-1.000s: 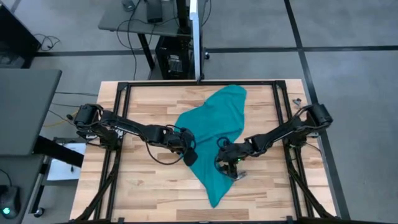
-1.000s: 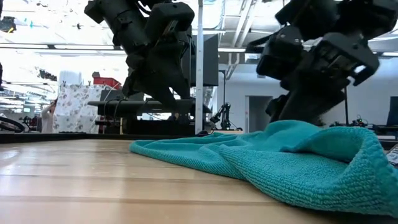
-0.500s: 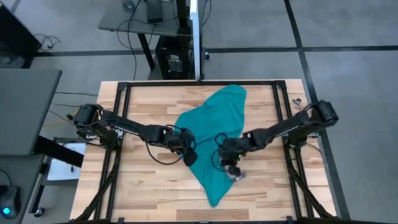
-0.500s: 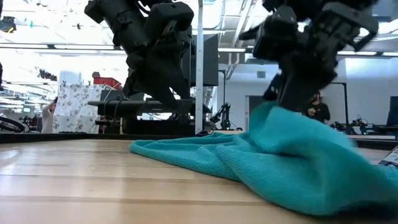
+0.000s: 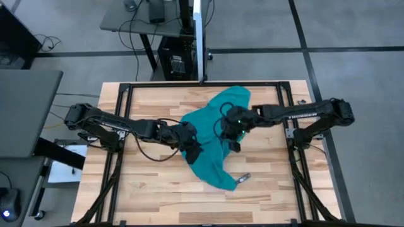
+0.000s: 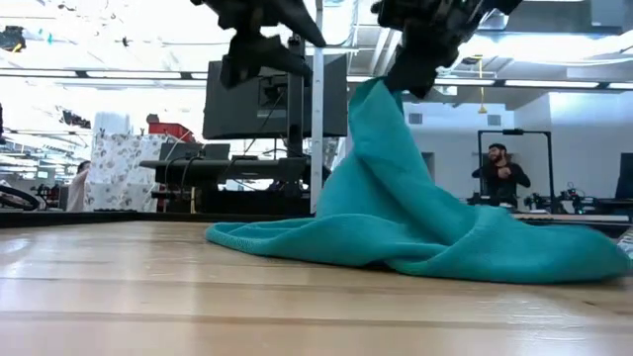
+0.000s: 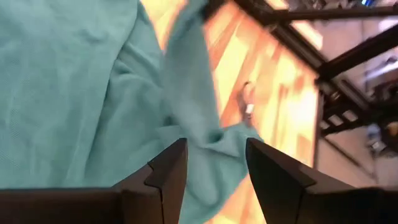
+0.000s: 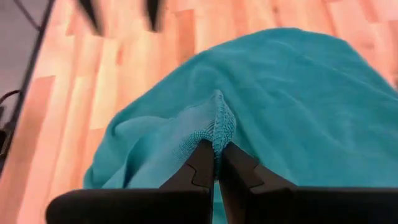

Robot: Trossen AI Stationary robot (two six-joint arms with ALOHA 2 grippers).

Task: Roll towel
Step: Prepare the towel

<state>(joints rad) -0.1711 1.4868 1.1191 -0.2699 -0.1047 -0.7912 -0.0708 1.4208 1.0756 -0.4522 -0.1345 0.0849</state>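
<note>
Above the middle of the table (image 5: 145,183), my right gripper (image 8: 216,163) pinches a hem of the towel (image 5: 211,135) and tents it up, my left gripper (image 7: 214,163) hovers open beside it (holding nothing), and rolling has not begun.

In my low view, the top edge cuts off both arms, so I only see the bottom of the right gripper (image 6: 420,54) where it pinches the towel (image 6: 415,218). From above, that gripper (image 5: 235,129) hides part of the cloth. A small object (image 5: 242,178) lies on the table (image 5: 145,189) near the towel; it is too tiny to name. My left wrist picture is blurry.
</note>
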